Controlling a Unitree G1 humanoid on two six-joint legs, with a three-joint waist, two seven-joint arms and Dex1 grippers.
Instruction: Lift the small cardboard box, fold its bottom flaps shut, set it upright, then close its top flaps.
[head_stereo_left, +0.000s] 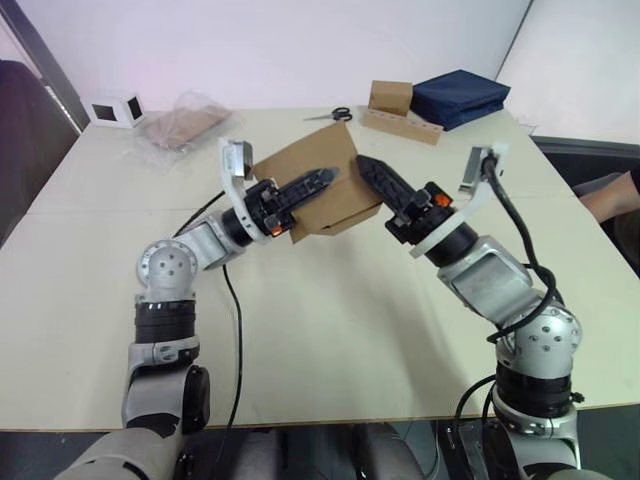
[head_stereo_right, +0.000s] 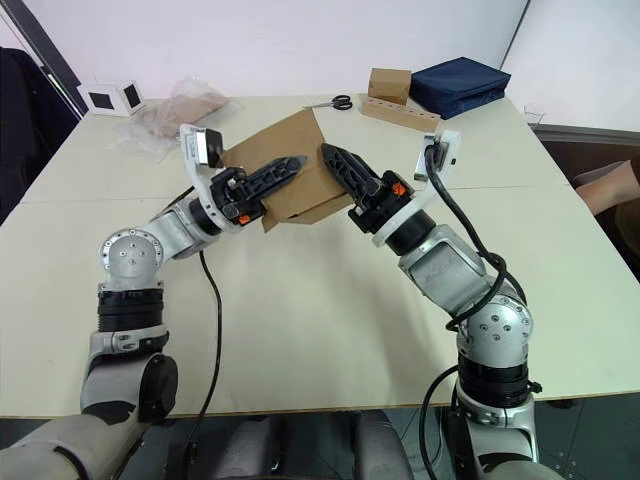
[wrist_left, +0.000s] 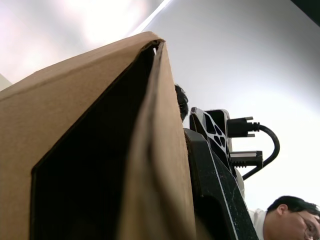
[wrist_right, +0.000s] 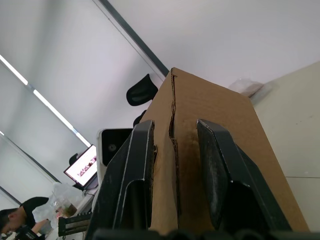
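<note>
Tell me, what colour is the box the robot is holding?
Plain brown small cardboard box, clearest in the left eye view.

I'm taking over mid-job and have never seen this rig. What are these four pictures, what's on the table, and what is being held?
This is a humanoid robot with two arms, each ending in a two-fingered black hand. Two pictures come from its head camera, looking down over the arms; they show the same scene. The other two come from cameras on the wrists, looking along each hand's fingers.

The left hand holds the small cardboard box, raised off the table and tilted. In the right wrist view the fingers are part open at a box wall on either side of a seam. The left wrist view looks into the box's open end.

At the table's far edge lie a white cube, a plastic bag, scissors, a tan box on a holed strip and a dark blue bag.
</note>
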